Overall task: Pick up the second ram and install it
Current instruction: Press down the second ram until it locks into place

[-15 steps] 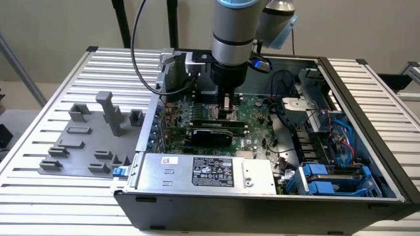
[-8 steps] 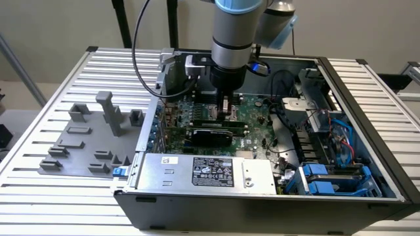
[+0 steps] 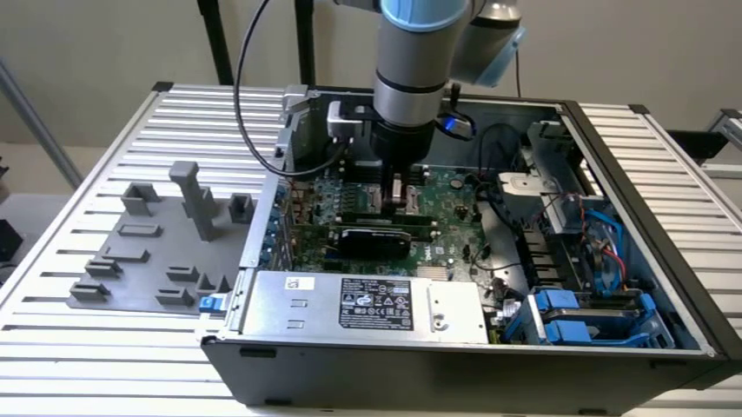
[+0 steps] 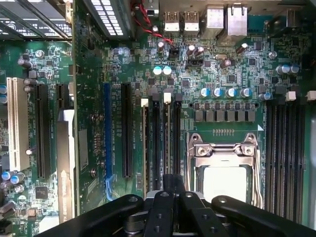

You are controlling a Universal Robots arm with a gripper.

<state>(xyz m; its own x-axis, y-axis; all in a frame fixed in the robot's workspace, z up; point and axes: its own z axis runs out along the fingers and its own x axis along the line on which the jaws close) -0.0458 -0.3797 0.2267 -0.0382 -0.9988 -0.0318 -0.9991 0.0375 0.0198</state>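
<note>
My gripper [image 3: 400, 208] reaches down into the open computer case, over the large green motherboard [image 3: 453, 204]. A long thin green stick, the second ram [image 3: 365, 221], stands on edge right under the fingertips, lying lengthwise across the board. In the wrist view the black fingers [image 4: 160, 205] are pressed together, and the gripper [image 4: 168, 180] lines up with the row of dark memory slots [image 4: 157, 143] beside the silver CPU socket [image 4: 224, 170]. The stick shows there only edge-on, if at all. How deep it sits in a slot is hidden.
A black oblong block [image 3: 371, 243] lies just in front of the stick. Toward the front sits the silver power supply [image 3: 360, 304], with blue drive bays [image 3: 579, 317] at the exterior view's right. Cables [image 3: 499, 148] hang nearby. A grey parts fixture [image 3: 151, 243] stands outside the case.
</note>
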